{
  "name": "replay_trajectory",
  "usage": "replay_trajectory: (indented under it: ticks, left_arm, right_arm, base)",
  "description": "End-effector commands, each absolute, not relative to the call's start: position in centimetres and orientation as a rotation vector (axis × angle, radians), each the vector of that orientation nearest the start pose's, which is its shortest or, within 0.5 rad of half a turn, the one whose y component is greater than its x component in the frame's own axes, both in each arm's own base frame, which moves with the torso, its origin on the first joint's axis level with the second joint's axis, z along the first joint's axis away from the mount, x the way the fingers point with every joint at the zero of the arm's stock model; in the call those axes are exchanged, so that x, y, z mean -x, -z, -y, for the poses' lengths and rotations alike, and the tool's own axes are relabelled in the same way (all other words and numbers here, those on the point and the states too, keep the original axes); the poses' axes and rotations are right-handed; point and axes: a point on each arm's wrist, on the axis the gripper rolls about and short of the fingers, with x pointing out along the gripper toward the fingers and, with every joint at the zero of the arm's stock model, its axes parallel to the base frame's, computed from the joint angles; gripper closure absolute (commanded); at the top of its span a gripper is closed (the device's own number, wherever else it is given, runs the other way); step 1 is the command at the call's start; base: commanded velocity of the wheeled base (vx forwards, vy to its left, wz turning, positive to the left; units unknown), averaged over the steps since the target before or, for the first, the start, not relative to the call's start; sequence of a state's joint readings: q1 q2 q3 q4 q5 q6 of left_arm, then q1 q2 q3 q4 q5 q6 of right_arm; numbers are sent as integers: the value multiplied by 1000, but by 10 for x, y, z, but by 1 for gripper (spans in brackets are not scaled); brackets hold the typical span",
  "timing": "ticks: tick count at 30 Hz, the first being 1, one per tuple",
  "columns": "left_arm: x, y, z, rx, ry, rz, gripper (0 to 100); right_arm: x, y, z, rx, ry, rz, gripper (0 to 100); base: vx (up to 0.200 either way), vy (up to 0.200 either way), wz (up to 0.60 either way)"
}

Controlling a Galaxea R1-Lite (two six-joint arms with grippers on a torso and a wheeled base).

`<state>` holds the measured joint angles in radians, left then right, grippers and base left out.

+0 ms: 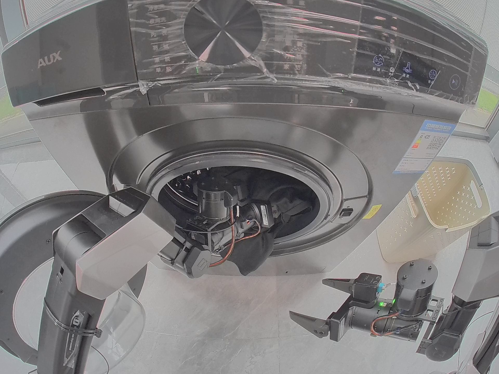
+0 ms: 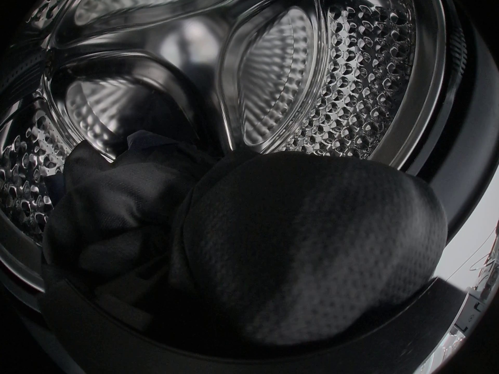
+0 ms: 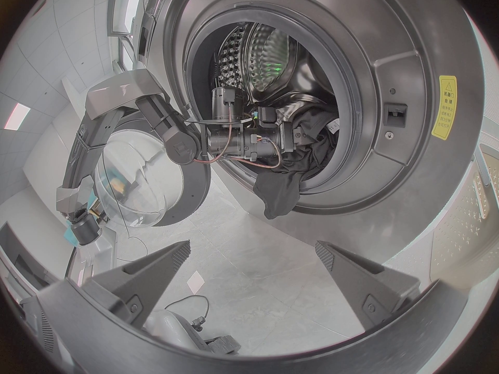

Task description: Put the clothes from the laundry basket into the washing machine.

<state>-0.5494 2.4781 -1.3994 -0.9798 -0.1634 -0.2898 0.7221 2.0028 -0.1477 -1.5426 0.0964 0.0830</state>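
Head view: clothes (image 1: 253, 255) are nearly all in the washer (image 1: 312, 131), with one fold hanging over its rim.
Left gripper (image 1: 265, 213) is in the washer's mouth, grip impossible to tell; right gripper (image 1: 309, 298) is before the washer, wide open and empty; basket (image 1: 447, 198) beside the washer looks empty.

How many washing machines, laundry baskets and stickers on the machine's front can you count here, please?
Washing machine: 1
Cream laundry basket: 1
Stickers: 2, a yellow sticker and a blue-topped label
Total: 4
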Motion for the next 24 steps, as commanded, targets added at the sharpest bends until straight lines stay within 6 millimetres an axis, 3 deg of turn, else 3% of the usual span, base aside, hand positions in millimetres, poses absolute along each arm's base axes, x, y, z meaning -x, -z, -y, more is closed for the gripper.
replay_trajectory:
  ticks: [1,10,14,20,21,24]
  left_arm:
    - [-422,-59,258,268,687,-168,100]
    - [-469,-92,244,334,544,130,100]
    - [-477,-101,237,347,505,182,100]
    - [-477,-94,237,341,497,162,100]
    - [-477,-94,237,341,497,162,0]
    - [-470,-87,238,332,508,113,0]
  right_arm:
    - [-184,-50,-166,23,-800,-344,0]
    - [-185,-49,-167,22,-801,-346,0]
    - [-185,-49,-167,23,-799,-347,0]
    - [-185,-49,-167,22,-799,-346,0]
    - [-185,-49,-167,22,-799,-346,0]
    - [-185,-49,-167,23,-801,-348,0]
  base:
    - [0,0,0]
    - [0,0,0]
    - [0,0,0]
    - [0,0,0]
    - [0,0,0]
    - [0,0,0]
